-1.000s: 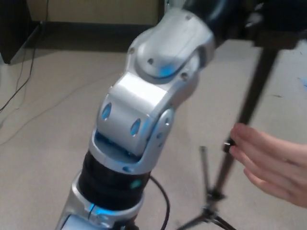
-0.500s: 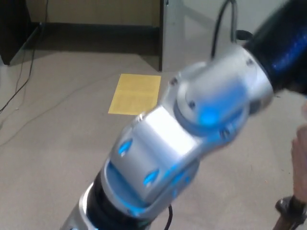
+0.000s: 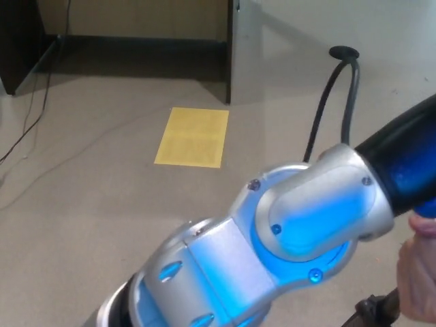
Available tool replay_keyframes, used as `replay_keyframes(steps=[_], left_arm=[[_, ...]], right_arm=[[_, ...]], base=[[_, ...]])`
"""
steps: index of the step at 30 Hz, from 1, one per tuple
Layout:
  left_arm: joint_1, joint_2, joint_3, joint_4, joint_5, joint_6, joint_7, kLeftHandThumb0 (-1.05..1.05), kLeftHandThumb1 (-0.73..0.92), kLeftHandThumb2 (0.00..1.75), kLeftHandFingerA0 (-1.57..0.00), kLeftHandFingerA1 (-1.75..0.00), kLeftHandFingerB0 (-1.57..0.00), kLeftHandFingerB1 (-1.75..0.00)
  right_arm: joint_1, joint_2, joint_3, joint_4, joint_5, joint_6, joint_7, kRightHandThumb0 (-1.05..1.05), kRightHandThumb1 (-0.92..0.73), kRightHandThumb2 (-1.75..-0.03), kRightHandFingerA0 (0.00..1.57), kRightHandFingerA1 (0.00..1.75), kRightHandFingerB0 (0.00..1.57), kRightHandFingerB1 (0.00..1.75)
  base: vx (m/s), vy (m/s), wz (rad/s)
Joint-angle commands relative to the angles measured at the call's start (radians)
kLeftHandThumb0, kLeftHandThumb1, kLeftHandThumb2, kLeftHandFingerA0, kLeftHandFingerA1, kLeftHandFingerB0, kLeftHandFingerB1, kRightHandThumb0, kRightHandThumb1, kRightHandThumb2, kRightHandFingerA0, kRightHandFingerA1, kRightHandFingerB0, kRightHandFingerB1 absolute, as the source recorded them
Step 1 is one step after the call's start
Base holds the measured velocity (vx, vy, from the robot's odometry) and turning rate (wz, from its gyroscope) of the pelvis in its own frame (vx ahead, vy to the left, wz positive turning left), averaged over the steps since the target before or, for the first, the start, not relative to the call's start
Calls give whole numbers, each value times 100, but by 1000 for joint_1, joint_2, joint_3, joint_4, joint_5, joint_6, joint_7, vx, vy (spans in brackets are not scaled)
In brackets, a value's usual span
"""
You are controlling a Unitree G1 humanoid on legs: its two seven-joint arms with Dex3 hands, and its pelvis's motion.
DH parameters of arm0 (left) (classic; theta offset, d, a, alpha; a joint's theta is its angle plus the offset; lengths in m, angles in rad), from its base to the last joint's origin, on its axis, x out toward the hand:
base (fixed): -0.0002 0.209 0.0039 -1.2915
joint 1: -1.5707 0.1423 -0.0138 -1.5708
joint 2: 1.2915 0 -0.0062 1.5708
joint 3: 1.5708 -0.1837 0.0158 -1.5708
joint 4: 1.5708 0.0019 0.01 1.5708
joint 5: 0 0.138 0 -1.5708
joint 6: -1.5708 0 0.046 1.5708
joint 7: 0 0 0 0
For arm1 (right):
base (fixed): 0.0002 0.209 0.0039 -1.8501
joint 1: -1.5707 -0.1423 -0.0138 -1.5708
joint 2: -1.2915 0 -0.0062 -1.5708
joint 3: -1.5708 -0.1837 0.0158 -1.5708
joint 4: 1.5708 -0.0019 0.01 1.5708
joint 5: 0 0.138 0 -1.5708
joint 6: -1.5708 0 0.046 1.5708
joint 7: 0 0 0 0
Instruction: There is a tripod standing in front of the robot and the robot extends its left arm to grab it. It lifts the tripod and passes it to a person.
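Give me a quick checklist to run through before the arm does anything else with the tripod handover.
1. Left hand in view: not ok; only the silver and black left arm shows, running off the right edge.
2. Grip on the tripod: cannot tell; just a dark tripod piece shows at the bottom edge.
3. Person ready to receive: ok; a person's hand is at the right edge, beside that piece.
4. Person holding the tripod: cannot tell.
5. Right hand clear of the handover: cannot tell; not in view.

The robot's left arm (image 3: 272, 252) has rounded silver joint shells studded with small round screws and glowing blue. Its far segment (image 3: 405, 160) is glossy black. A person's hand (image 3: 417, 272) shows bare, with no sleeve visible.
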Motion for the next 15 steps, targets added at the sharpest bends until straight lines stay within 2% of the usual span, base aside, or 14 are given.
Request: replay_keyframes(steps=[1, 4, 5, 6, 7, 10, 11, 12, 13, 15], left_arm=[[33, 64, -28, -1, 38, -14, -41, -81, 48, 82, 0, -6, 0, 0], [18, 103, -26, -1, 64, -13, -41, -85, 50, 85, 0, -6, 0, 0], [21, 120, -16, 4, 62, -27, -55, -78, 54, 57, 0, 0, 0, 0], [31, 137, -7, 10, 62, -49, -67, -82, 44, 77, 0, 0, 0, 0], [43, 149, 2, 18, 61, -68, -75, -85, 50, 83, 0, 0, 0, 0], [57, 183, 27, 26, 60, -81, -91, -86, 51, 84, 0, 0, 0, 0], [62, 194, 41, 20, 51, -69, -98, -87, 51, 85, 0, 0, 0, -3], [76, 206, 71, 8, 31, -47, -105, -84, 46, 80, 0, 0, 0, 0], [108, 233, 122, -13, 2, -31, -121, -84, 45, 78, 0, 0, 0, 0], [173, 274, 188, -43, -22, -41, -142, -81, 43, 76, 0, 0, 0, 0]], right_arm=[[-7, -6, -22, 1, 26, 40, 67, -40, -73, -62, 63, 41, 46, 35], [-4, -3, -39, 2, 41, 38, 87, -41, -74, -63, 62, 41, 44, 35], [-7, 1, -41, -3, 41, 48, 92, -39, -75, -62, 61, 41, 44, 35], [-8, 5, -44, -3, 43, 56, 96, -40, -75, -63, 63, 41, 43, 35], [-7, 6, -47, -6, 45, 61, 100, -41, -74, -63, 63, 41, 42, 34], [-13, 12, -55, 11, 47, 53, 96, -42, -76, -62, 64, 43, 44, 36], [-8, 12, -55, 9, 44, 47, 92, -48, -61, -89, 60, 59, 40, 50], [-5, 12, -56, 8, 43, 45, 91, -43, -75, -62, 65, 45, 46, 36], [-3, 13, -57, 5, 42, 43, 90, -48, -60, -91, 58, 58, 40, 50], [-3, 11, -55, 1, 36, 46, 90, -49, -61, -91, 58, 58, 40, 50]], base=[[0, 0, 0], [0, 0, 0], [0, 0, 0], [0, 0, 0], [0, 0, 0], [0, 0, 0], [0, 0, 0], [0, 0, 0], [0, 0, 0], [0, 0, 0]])
